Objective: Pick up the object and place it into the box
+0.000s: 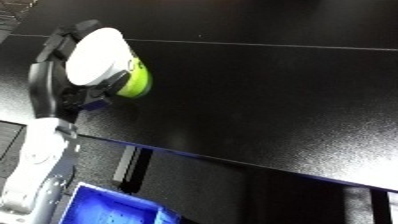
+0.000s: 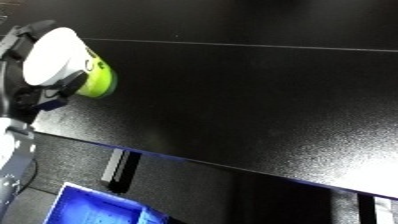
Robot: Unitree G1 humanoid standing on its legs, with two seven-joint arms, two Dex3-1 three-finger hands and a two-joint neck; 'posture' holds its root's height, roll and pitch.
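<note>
One left hand (image 1: pixel 55 82) grips one object (image 1: pixel 105 61) (white-and-green); one bin (image 1: pixel 111 206).

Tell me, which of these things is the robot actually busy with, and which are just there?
Part of the job:
- white and green object, held in the left hand
- blue bin, at the lower edge, below the table edge

Just there:
- black table
- dark bracket under the table edge

The right hand is not in view.
</note>
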